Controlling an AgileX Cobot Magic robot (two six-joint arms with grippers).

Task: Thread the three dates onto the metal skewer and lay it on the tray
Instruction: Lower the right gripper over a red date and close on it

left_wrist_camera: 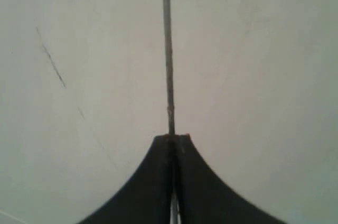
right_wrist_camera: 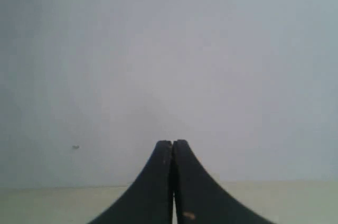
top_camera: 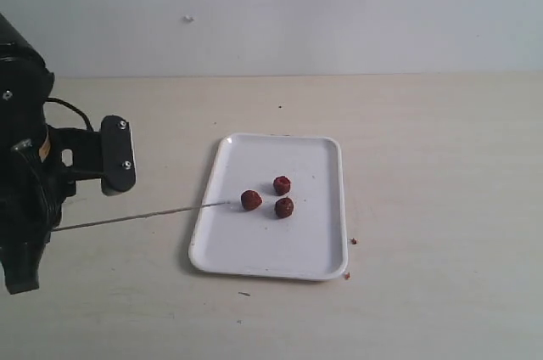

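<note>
Pale beige table (top_camera: 424, 165), plain white wall (top_camera: 339, 3), left jaws clamped on metal skewer (top_camera: 136, 216), right jaws together

The left arm (top_camera: 25, 165) stands at the left edge of the scene, a black bulk bent low over the worktop (top_camera: 424, 165). Its left claw (left_wrist_camera: 172, 137) points almost straight down, the two dark fingers (left_wrist_camera: 142, 187) squeezed tight onto the near end of the metal skewer (left_wrist_camera: 168, 49), which runs out to the right from the tips. The right claw (right_wrist_camera: 172, 142) is pressed flat together, tip to tip, and held aimed roughly level.
</note>
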